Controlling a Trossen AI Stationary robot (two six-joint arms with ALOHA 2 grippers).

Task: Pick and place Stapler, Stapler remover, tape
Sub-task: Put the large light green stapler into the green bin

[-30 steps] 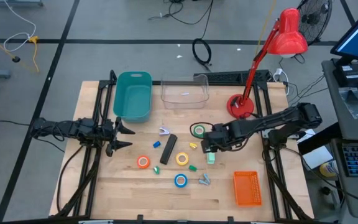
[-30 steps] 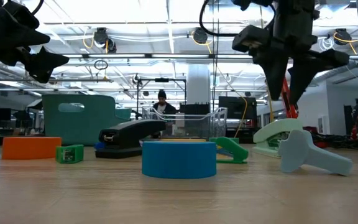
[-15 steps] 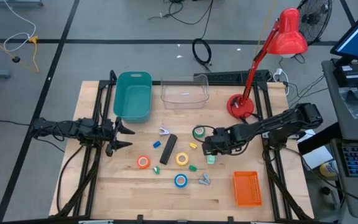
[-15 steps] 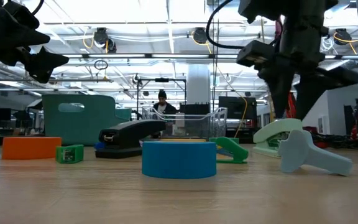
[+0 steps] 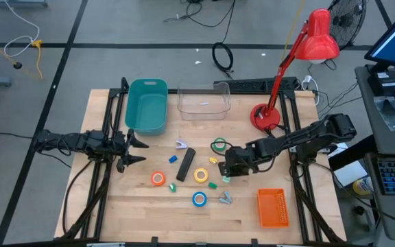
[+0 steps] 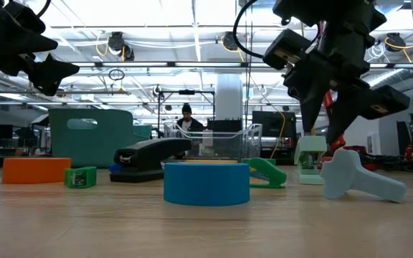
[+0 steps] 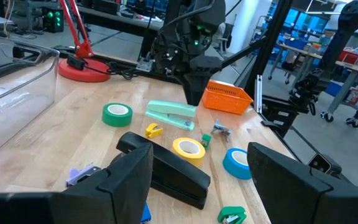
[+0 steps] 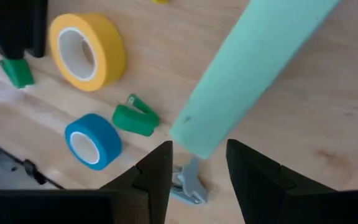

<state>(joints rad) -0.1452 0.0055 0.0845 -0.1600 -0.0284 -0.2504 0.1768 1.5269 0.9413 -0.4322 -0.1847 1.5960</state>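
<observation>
No readable text, label, brand, number or sign anywhere on the table or its objects. Far-off markings in the room behind too small to make out.

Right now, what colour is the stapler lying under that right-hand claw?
Pale mint green: the stapler shows best in the left wrist view, under the right gripper.

Stapler (image 5: pixel 185 165) lies between tape rolls (image 5: pixel 201 175) (bins (image 5: pixel 147 104) behind, apparently).
</observation>
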